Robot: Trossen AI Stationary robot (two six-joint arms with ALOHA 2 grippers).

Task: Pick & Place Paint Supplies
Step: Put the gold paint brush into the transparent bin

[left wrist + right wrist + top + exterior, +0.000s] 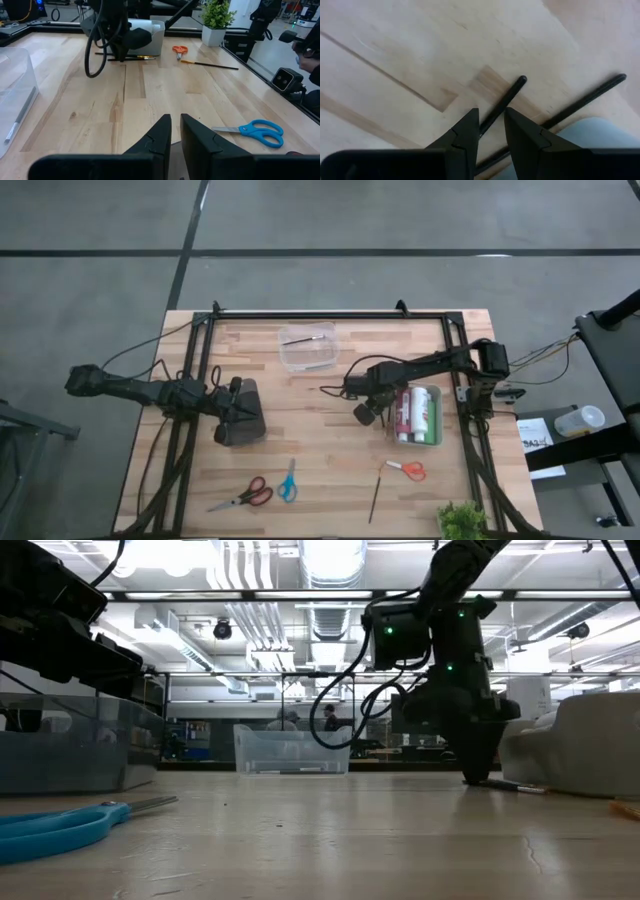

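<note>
Two thin dark brushes [580, 102] lie side by side on the table beside a tray [437, 392] that holds red [404, 416], white and green [433, 418] paint bottles. My right gripper [491, 116] points down over them, a little open. Its fingers stand on either side of the nearer brush handle [512, 90]; whether they touch it cannot be told. The left wrist view shows that gripper [118, 49] above the brushes [134, 58]. A third brush [377, 492] lies near the table's near edge. Another [305, 338] lies in a clear container [308, 350]. My left gripper [175, 120] waits slightly open, at the table's left.
Red-handled scissors [245, 495] and blue scissors [288, 480] lie near the table's near edge, and small orange scissors [408, 470] lie in front of the tray. A potted plant [460, 522] stands at the near right corner. Bare wood lies between the arms.
</note>
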